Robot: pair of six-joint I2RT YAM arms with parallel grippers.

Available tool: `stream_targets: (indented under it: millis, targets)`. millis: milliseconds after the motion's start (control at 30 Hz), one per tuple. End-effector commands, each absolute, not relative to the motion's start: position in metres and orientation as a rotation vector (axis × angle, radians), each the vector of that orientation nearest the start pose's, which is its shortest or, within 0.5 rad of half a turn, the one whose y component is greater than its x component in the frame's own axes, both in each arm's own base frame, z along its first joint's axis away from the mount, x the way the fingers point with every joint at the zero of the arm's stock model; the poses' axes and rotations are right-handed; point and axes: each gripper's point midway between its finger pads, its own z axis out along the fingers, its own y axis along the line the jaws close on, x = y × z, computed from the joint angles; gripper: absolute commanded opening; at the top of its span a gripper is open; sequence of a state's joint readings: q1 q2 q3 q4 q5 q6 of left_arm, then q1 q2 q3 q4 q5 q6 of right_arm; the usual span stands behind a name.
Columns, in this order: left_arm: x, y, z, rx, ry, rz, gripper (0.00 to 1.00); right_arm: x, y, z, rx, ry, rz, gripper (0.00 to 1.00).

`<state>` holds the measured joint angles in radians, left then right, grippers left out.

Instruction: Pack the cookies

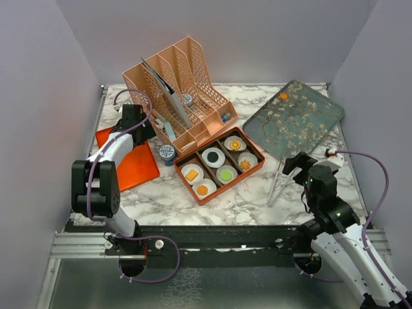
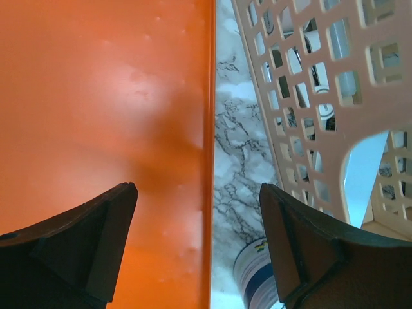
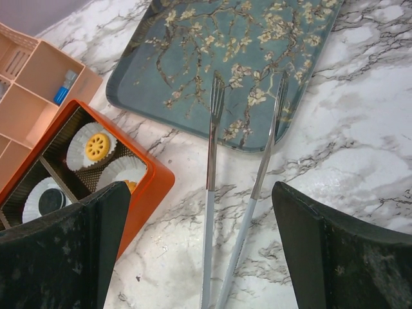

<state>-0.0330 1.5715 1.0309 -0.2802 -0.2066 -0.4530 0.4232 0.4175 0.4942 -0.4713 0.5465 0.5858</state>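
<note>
Bright even overhead light, short soft shadows on the marble table (image 1: 257,206), left wrist view close and soft, dark shadow and pale glare spots on the orange lid (image 2: 77,77), right wrist view crisp on the tongs (image 3: 210,161), right gripper (image 3: 199,188) slightly blurred.

Items on my remote rig. Left arm (image 1: 112,151): black joint housings, white link shells; left cable (image 1: 135,92), lilac, loops over its far end. Right arm (image 1: 335,219): same black-and-white build; right cable (image 1: 385,177), lilac, arcs along its right side. Left gripper (image 2: 197,190): two matte black wedge fingers. Right gripper (image 3: 201,187): the same, scuffed and dusty grey.
</note>
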Motion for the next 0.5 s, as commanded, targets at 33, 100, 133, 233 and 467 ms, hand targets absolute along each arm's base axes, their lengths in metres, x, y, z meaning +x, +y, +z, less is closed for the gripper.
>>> stream_targets:
  millis: [33,100,133,233,467]
  targets:
    - [0.409,0.000,0.071,-0.671,2.411,0.004,0.81,0.233,0.017,0.177,0.540,1.806,0.109,1.00]
    - [0.410,-0.002,0.061,-0.674,2.449,-0.001,0.78,0.232,0.016,0.178,0.546,1.799,0.109,1.00]
    - [0.410,-0.004,0.057,-0.676,2.464,-0.008,0.75,0.232,0.016,0.178,0.547,1.795,0.110,1.00]
    - [0.409,-0.003,0.044,-0.691,2.500,0.011,0.70,0.231,0.015,0.179,0.549,1.788,0.113,1.00]
    - [0.398,-0.001,0.020,-0.689,2.575,0.060,0.43,0.231,0.014,0.179,0.554,1.786,0.110,1.00]
